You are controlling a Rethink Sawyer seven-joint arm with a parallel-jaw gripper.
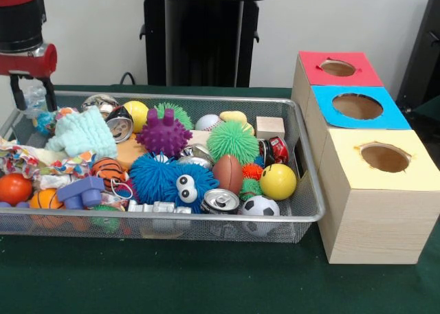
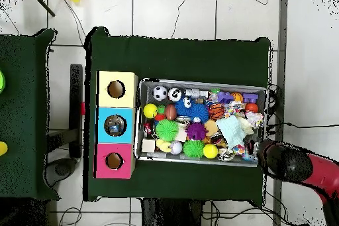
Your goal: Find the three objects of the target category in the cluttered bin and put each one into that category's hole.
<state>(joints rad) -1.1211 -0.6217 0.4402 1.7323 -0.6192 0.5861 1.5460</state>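
Note:
The wire mesh bin [image 1: 313,190] sits on the green table, full of toys; it also shows in the overhead view [image 2: 198,81]. My gripper [image 1: 32,106] hangs over the bin's far left corner. A finger stands on each side of a wrinkly see-through plastic bottle [image 1: 34,93], which it holds at rim height. In the overhead view the gripper [image 2: 262,150] is at the bin's lower right corner. No other bottle shows in the clutter. The red-faced hole [image 1: 337,68] is the farthest of three on the wooden box, right of the bin; it also shows in the overhead view [image 2: 114,161].
A blue-faced hole [image 1: 357,106] and a yellow-faced hole [image 1: 385,157] lie nearer the camera. The bin holds metal cans [image 1: 221,201], spiky balls [image 1: 163,134], a yellow ball [image 1: 278,181], a soccer ball [image 1: 260,207], a wooden block [image 1: 269,127] and a teal cloth [image 1: 82,134].

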